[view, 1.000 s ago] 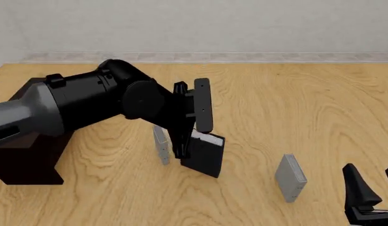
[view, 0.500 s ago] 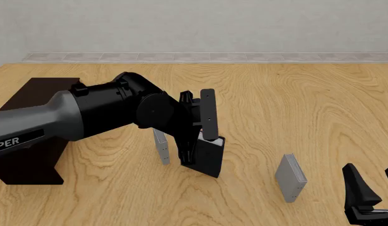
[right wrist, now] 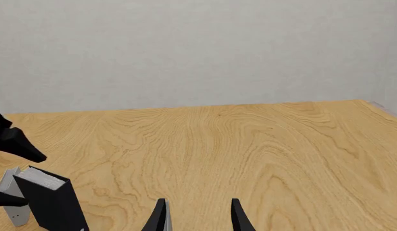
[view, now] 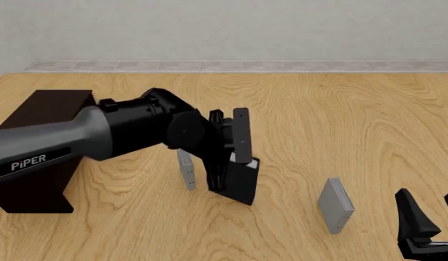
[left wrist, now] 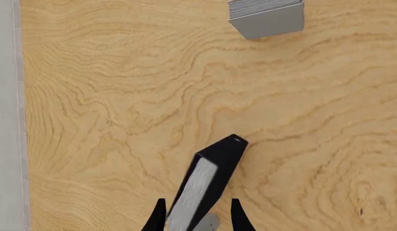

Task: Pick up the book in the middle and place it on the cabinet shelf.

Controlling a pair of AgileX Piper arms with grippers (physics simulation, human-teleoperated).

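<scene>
A: Why does the left gripper [view: 231,163] come at the thick black hardcover book with white page edges [view: 237,179] from above?

B: The book stands upright on the light wooden tabletop [view: 340,125], page edges up, so its top edge is the one part free to take. One finger [view: 241,136] rises clear on its far side; the other goes down the near cover. In the left wrist view the book [left wrist: 208,185] lies between the two fingertips.

A: Are the jaws pinching it?

B: Spread around it, as far as I can judge; thin gaps show on both sides in that wrist view, and the book's base looks to rest on the tabletop. I would say the grasp is being set, not finished.

A: And the neighbours?

B: A thin grey book [view: 185,169] stands just beside it, largely behind the arm, so the near finger has little room. The other thin grey book [view: 335,205] is well apart, toward the right.

A: The target?

B: The low dark brown wooden cabinet [view: 46,109] sits at the left, nearest this arm. The right gripper [view: 427,217] waits low near the front edge, jaws spread and empty.
</scene>
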